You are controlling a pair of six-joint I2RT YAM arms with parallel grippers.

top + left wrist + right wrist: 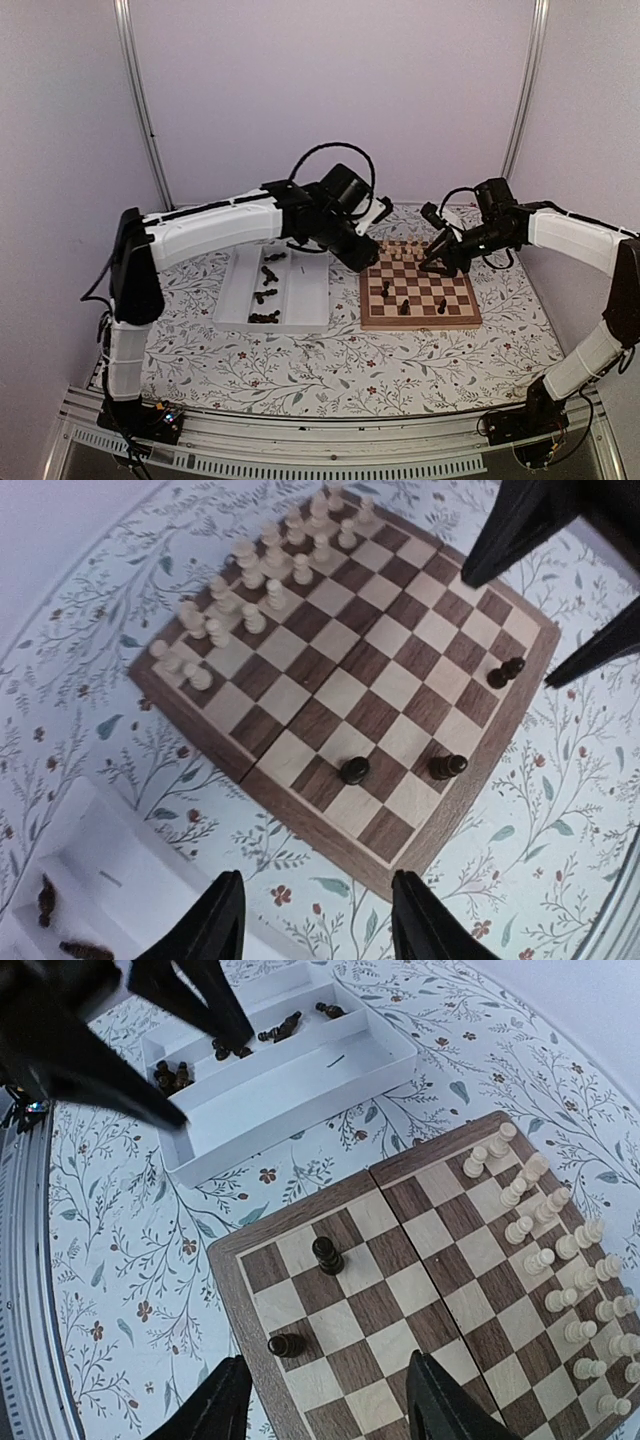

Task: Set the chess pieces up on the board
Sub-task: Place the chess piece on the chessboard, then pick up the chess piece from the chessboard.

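Open jaws hover at board [340, 695] edge, chess pieces [353, 770] close

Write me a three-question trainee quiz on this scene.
1. True or false: the pale pieces stand in two rows along one edge of the board.
2. Most dark pieces are: A on the board, B in the tray, C on the tablecloth.
3. What do the left gripper and right gripper hold?
Key: 1 true; 2 B; 3 nothing, both are open and empty.
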